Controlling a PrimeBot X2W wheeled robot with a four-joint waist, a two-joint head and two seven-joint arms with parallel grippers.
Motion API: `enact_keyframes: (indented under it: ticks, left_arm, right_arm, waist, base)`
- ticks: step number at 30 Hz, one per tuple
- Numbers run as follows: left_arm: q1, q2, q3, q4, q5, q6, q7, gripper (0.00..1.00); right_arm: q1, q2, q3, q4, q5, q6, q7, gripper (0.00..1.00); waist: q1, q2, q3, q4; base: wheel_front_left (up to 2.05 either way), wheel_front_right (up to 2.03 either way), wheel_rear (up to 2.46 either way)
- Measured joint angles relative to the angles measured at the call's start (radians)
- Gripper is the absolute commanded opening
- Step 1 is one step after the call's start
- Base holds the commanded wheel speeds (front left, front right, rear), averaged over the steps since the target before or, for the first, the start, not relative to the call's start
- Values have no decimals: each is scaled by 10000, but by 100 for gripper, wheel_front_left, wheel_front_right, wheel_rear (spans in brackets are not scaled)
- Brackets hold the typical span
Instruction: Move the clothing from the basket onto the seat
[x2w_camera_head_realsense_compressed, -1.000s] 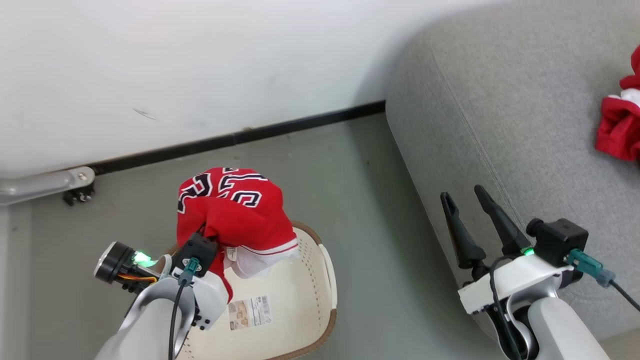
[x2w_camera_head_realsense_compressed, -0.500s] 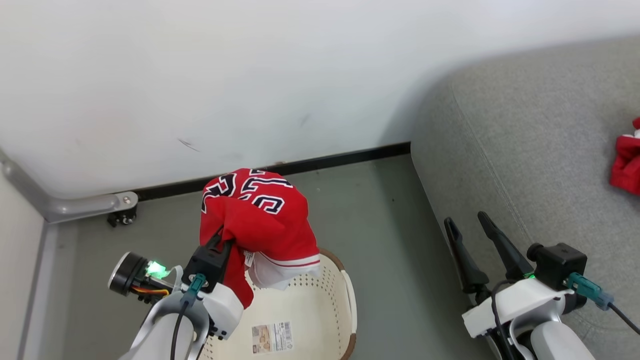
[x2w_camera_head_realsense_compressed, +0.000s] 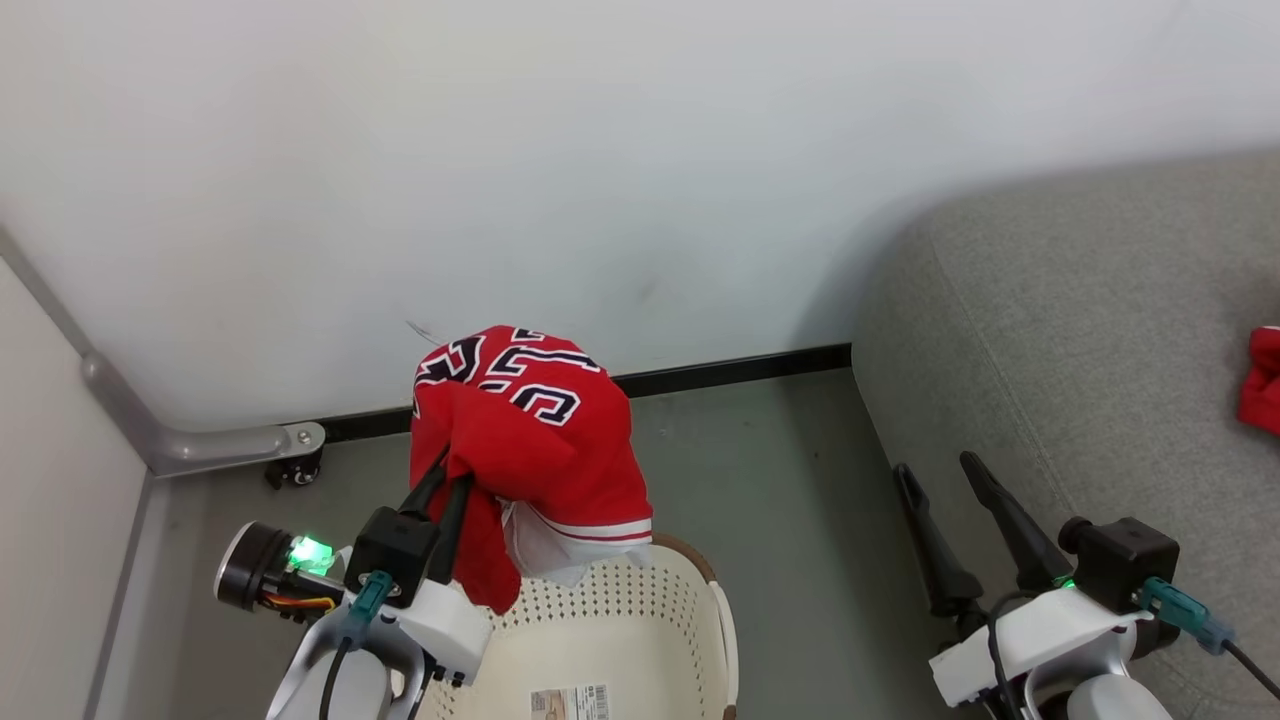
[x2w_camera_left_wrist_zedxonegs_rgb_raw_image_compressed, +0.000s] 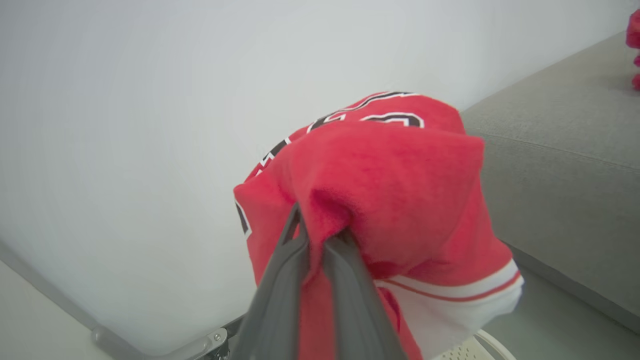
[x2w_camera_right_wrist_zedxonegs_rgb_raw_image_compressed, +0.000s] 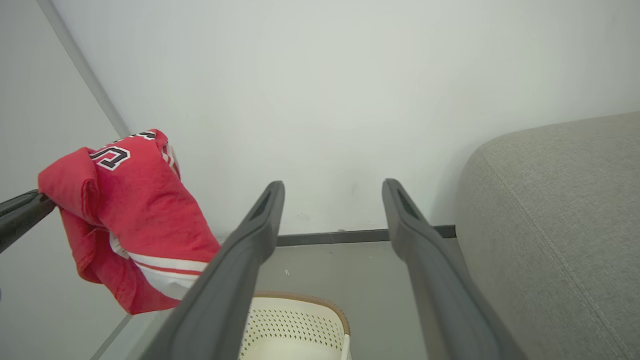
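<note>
A red jersey (x2w_camera_head_realsense_compressed: 540, 440) with black-and-white numerals hangs bunched from my left gripper (x2w_camera_head_realsense_compressed: 455, 468), which is shut on a fold of it. The jersey hangs above the back rim of the cream basket (x2w_camera_head_realsense_compressed: 700, 600). In the left wrist view the dark fingers (x2w_camera_left_wrist_zedxonegs_rgb_raw_image_compressed: 280, 280) pinch the red cloth (x2w_camera_left_wrist_zedxonegs_rgb_raw_image_compressed: 400, 170). My right gripper (x2w_camera_head_realsense_compressed: 935, 465) is open and holds nothing, standing beside the grey seat (x2w_camera_head_realsense_compressed: 1080, 330). A second red garment (x2w_camera_head_realsense_compressed: 1262, 380) lies on the seat at the far right. The right wrist view shows the jersey (x2w_camera_right_wrist_zedxonegs_rgb_raw_image_compressed: 135, 200), the basket (x2w_camera_right_wrist_zedxonegs_rgb_raw_image_compressed: 300, 315) and the seat (x2w_camera_right_wrist_zedxonegs_rgb_raw_image_compressed: 560, 210).
A white wall with a black baseboard (x2w_camera_head_realsense_compressed: 730, 372) runs behind the basket. A grey metal rail with a bracket (x2w_camera_head_realsense_compressed: 230, 440) sits at the left corner. Grey floor (x2w_camera_head_realsense_compressed: 790, 520) lies between basket and seat. A paper label (x2w_camera_head_realsense_compressed: 570, 703) is on the basket floor.
The head view has shifted, so basket and seat sit lower and further right. The jersey now hangs higher above the basket. Both grippers kept their states.
</note>
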Motion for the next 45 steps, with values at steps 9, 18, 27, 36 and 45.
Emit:
enact_keyframes:
  ticks: [9,18,27,36,45]
  left_arm:
    - [315,-29,58,-1448,-23,-2,-4,0]
    - [704,-8,247,-2594,-90,-15,-12,0]
    - [1383,192,357,-3166,-90,-63,-12,0]
    - [1583,201,389,-3741,-84,-178,-12,0]
    - [1622,270,405,-3977,-50,-272,-12,0]
  right_arm:
    - [386,-2,132,-213,2,0,0,100]
    - [620,0,401,-458,6,0,0,100]
    - [795,-2,583,-640,6,0,0,100]
    - [797,-21,1344,-1116,115,-2,0,100]
    - [751,-136,2736,-1820,341,-2,0,100]
  waist:
    - [0,0,-365,196]
    - [0,0,-630,318]
    - [0,0,-766,274]
    - [0,0,-752,202]
    - [0,0,-676,209]
  base:
    - [0,0,0]
    - [0,0,0]
    - [0,0,0]
    - [0,0,0]
    - [0,0,0]
